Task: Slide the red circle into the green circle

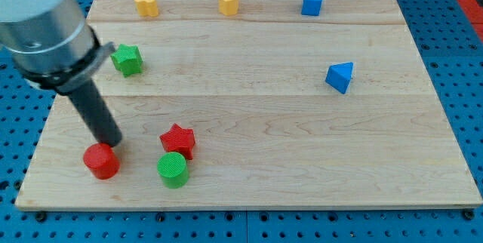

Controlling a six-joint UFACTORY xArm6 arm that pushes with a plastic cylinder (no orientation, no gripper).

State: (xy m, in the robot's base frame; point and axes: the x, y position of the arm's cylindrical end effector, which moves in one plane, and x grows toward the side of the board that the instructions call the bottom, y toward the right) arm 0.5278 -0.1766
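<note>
The red circle [101,161] sits near the view's bottom left of the wooden board [302,137]. The green circle [173,169] lies to its right with a clear gap between them. My tip [110,143] is at the red circle's upper right edge, touching or almost touching it. The dark rod slants up toward the view's top left into the grey arm [45,24].
A red star [178,140] sits just above the green circle. A green star [127,59] is at the left, partly behind the arm. Two yellow blocks [146,4] [229,2] and a blue cube [312,2] line the top edge. A blue triangle [340,77] is at the right.
</note>
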